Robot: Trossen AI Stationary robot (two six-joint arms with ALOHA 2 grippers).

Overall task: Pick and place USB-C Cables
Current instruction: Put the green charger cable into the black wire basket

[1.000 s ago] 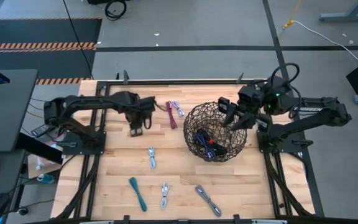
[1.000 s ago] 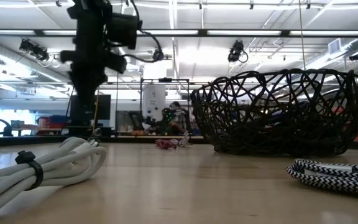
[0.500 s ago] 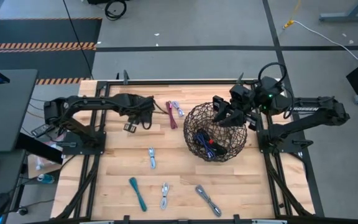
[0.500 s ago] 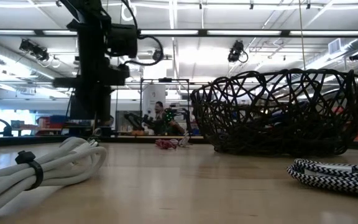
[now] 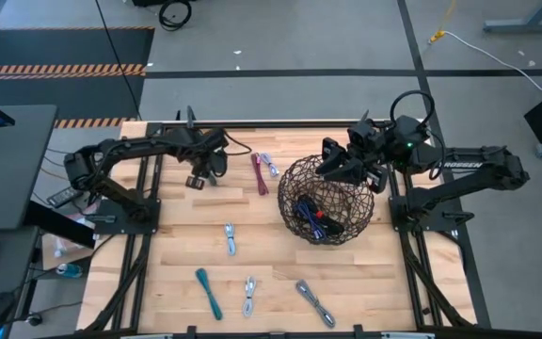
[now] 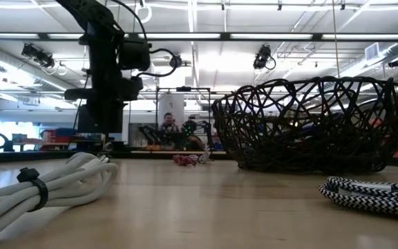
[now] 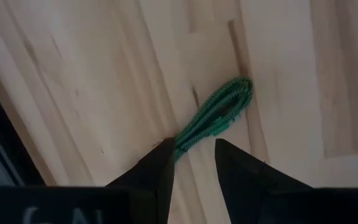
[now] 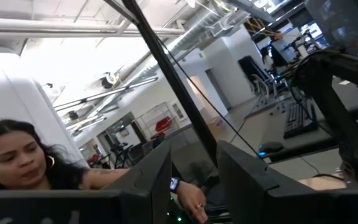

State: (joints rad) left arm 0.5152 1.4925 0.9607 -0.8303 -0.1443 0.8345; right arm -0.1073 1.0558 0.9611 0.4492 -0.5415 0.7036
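Wood surface (image 5: 177, 254) from above: loose USB-C Cables are scattered over it, including a maroon one (image 5: 261, 175), a teal one (image 5: 209, 293) and a grey one (image 5: 315, 303). A few more are already in the wire-mesh basket (image 5: 286, 200), so I'd guess that's the drop-off. The left gripper (image 5: 199, 177) sits low at the far left of the surface. The right gripper (image 5: 339, 168) hangs over the basket's far rim.

Table-level view: a white cable (image 6: 54, 185) and a black-and-white braided cable (image 6: 372, 194) lie up front, well apart. The left arm comes down behind them.

Left wrist view: fingers (image 7: 160, 171) are apart, straddling the near end of a green cable (image 7: 217, 114) lying flat on the wood. Looks lined up for a grab. Whether the fingers touch the cable, can't tell.

Right wrist view: fingers spread with nothing between, pointed out at the room, where a person (image 8: 17, 162) shows. My read is that it's empty and waiting.
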